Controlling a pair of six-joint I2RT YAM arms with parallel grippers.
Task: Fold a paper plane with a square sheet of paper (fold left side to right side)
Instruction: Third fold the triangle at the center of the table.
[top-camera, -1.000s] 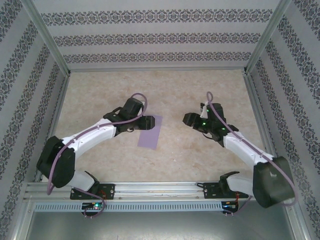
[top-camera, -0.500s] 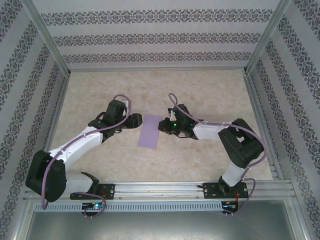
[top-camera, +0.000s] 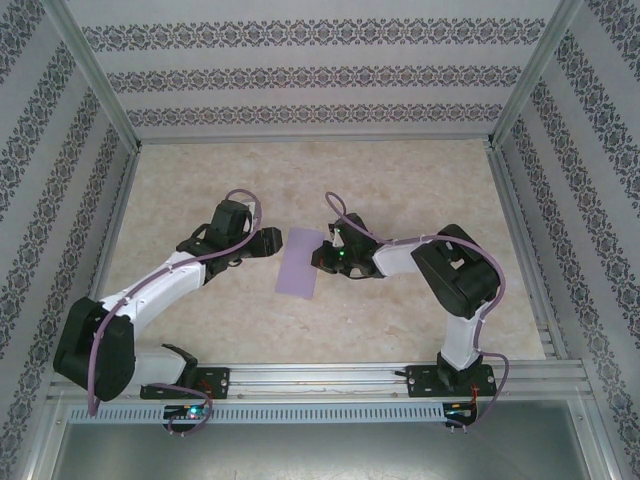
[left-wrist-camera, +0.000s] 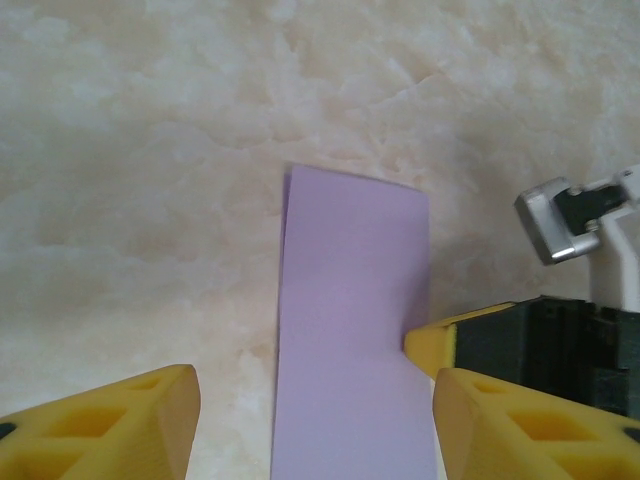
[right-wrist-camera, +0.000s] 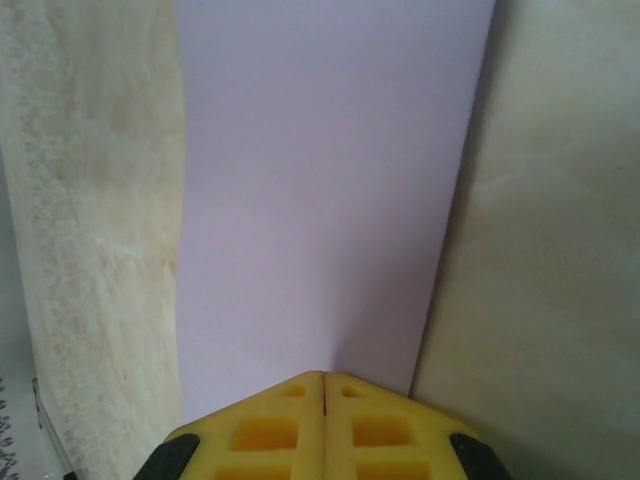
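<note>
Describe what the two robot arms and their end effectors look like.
The left arm and right arm have white shells with bulky black joints; a thin purple cable runs along each. The left end effector and right end effector are black with chunky yellow fingers bearing square recesses. A green light glows by the right wrist.

One paper sheet (top-camera: 302, 262), two arms (top-camera: 170, 275).
</note>
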